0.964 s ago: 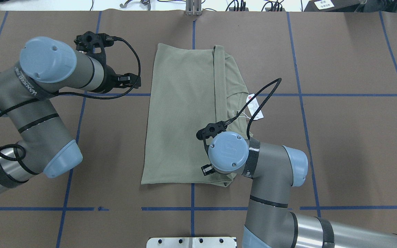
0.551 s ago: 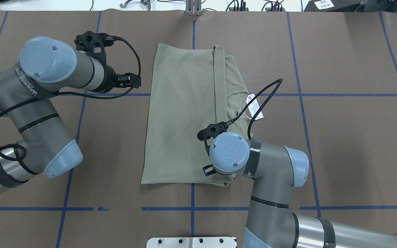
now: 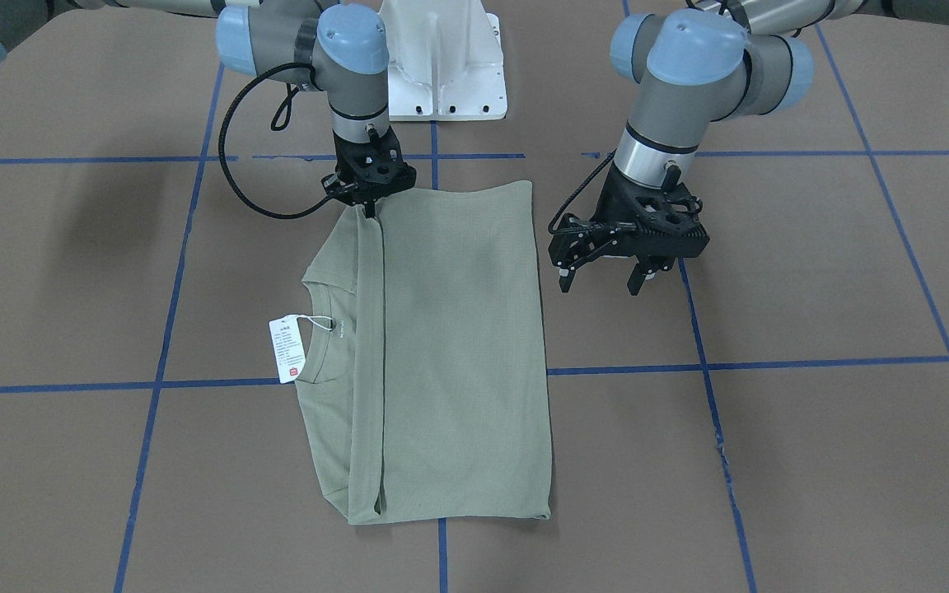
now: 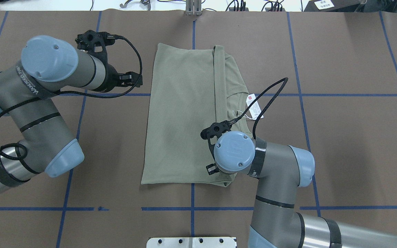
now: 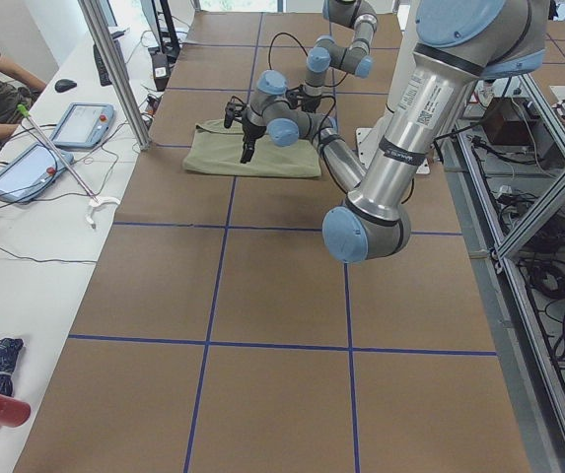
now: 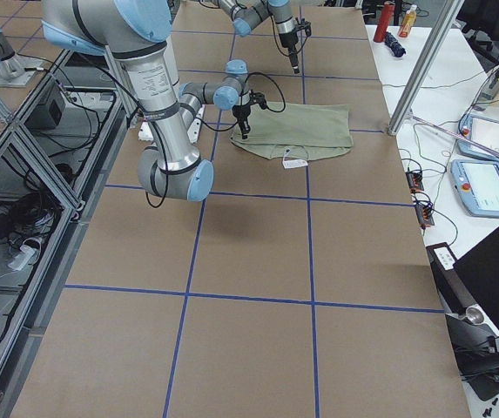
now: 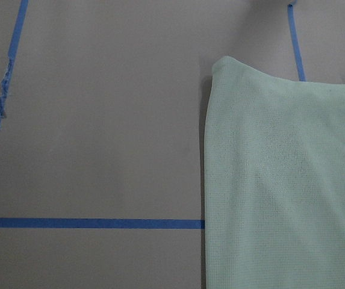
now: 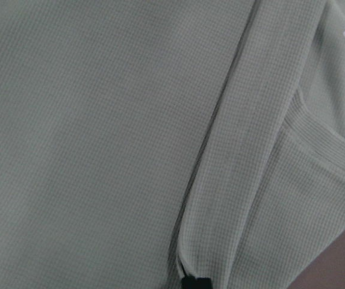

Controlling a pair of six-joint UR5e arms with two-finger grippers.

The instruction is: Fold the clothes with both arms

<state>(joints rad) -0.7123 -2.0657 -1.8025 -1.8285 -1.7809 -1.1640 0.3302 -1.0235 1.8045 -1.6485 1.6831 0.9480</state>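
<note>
1. Across the whole scene, a brown paper-covered table [image 3: 771, 461] marked with blue tape lines [image 3: 771, 362] is seen.
2. Near its middle, a pale sage-green knit shirt [image 3: 458, 346] is laid flat, folded into a rectangle, with one side turned over as a narrow strip.
3. Just beside the shirt's plain edge, the black two-finger left gripper [image 3: 602, 280] is held above the table, spread wide and empty.
4. At the strip's end nearest the robot, the black right gripper [image 3: 369, 206] is closed on the fabric.
5. A white paper hang tag [image 3: 287, 350] is seen beside the neckline.
</note>
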